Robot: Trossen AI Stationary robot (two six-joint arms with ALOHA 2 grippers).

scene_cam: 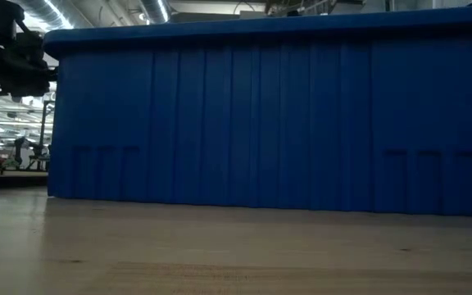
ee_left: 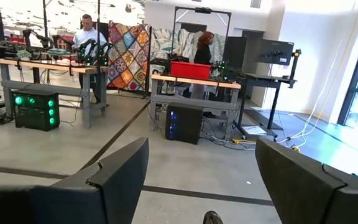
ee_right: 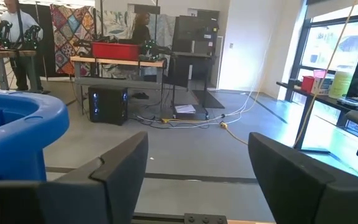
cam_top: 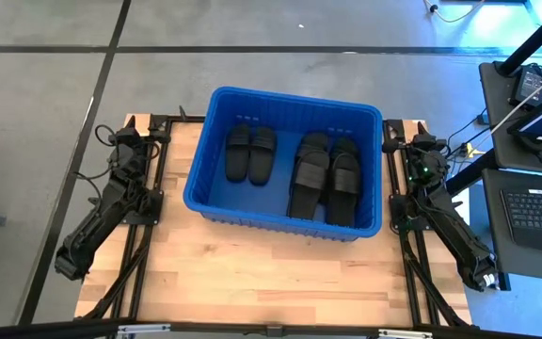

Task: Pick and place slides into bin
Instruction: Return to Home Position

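The blue bin stands on the far middle of the wooden table, and its ribbed wall fills the low view. Several black slides lie inside on its floor: a pair side by side at the left, and others stacked at the right. My left gripper is folded back at the table's far left, open and pointing out into the room. At the far right my right gripper is open too, beside the bin's rim. Nothing is between either pair of fingers.
The table's near half is bare wood in front of the bin. A desk with a keyboard and screens stands off the table's right edge. Beyond the far edge are workbenches and people in the room.
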